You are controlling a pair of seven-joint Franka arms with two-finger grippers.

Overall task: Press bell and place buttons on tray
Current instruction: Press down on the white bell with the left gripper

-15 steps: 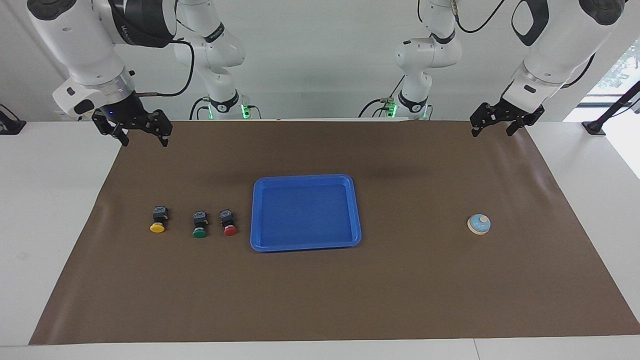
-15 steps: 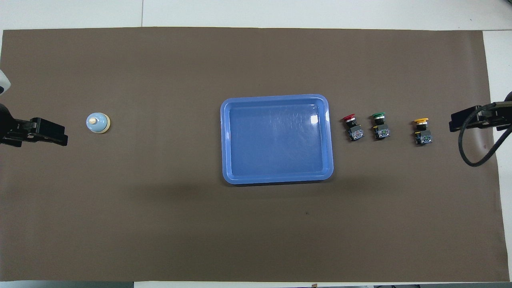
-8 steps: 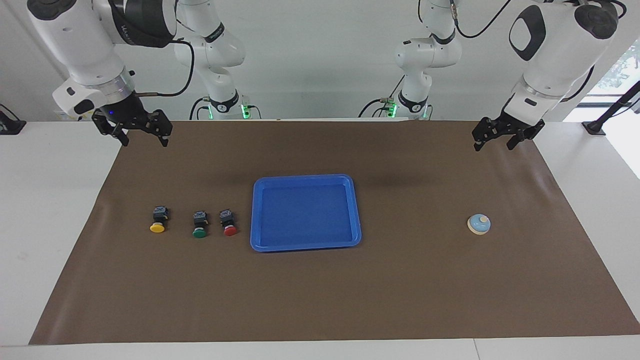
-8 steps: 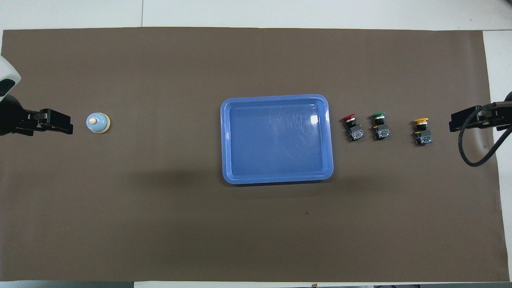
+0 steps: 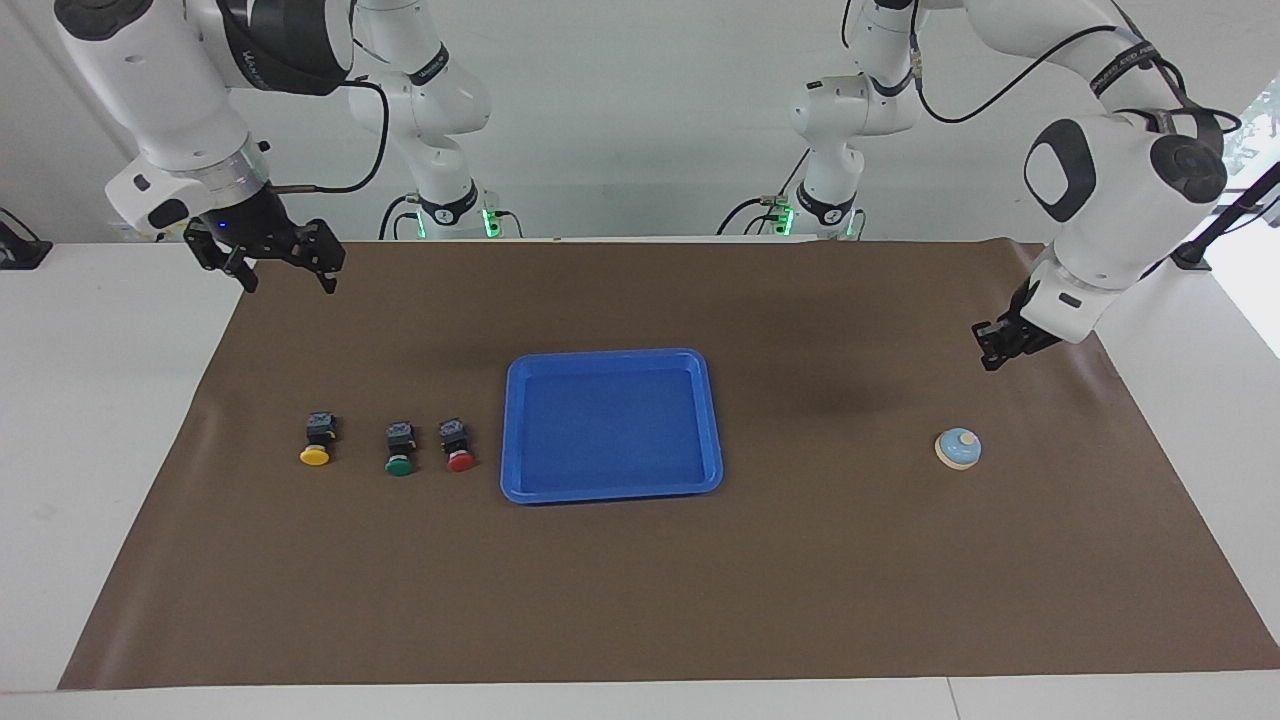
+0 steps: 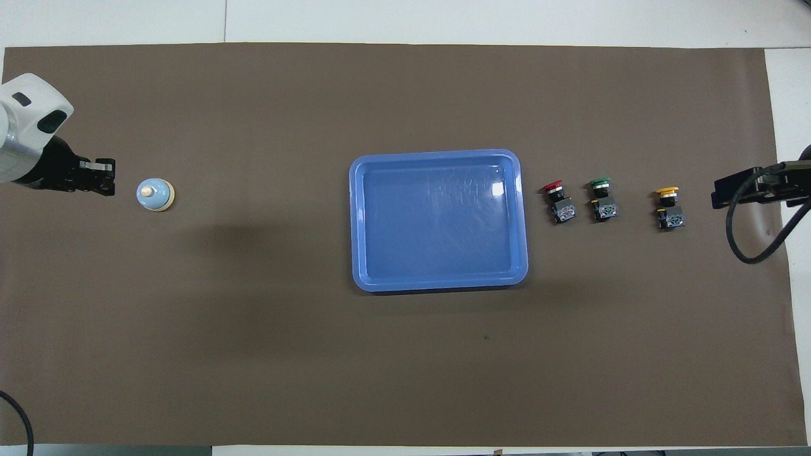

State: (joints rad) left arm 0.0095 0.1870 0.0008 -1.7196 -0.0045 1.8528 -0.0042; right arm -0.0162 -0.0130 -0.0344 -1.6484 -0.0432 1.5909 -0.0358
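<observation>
Left hand point(image 5: 997, 345) is hanging in the air over the brown mat point(image 5: 640, 600) at the left arm's end of the surface, wrist bent so the hand is pointing down. It is sitting above and apart from the bell point(image 5: 958, 449), not touching it. From overhead the left hand point(image 6: 95, 183) is showing just beside the bell point(image 6: 155, 194). Its fingers are bunched too tightly in both views; cannot tell whether they are together or apart.

Right hand point(image 5: 283, 268) is waiting, raised over the mat's corner at the right arm's end, fingers spread apart and gripping nothing. Overhead, only its tip point(image 6: 738, 188) is showing at the frame edge.

Tray point(image 5: 515, 400) is lying flat at mid-mat, nothing in it; overhead its rim point(image 6: 356, 218) is enclosing bare blue floor.

Buttons are lying in a row on the mat between the tray and the right arm's end: red button point(image 5: 459, 446) nearest the tray, green button point(image 5: 400, 450) next, yellow button point(image 5: 317, 440) outermost. All three are lying on their sides, probably, caps pointing away from the robots.
</observation>
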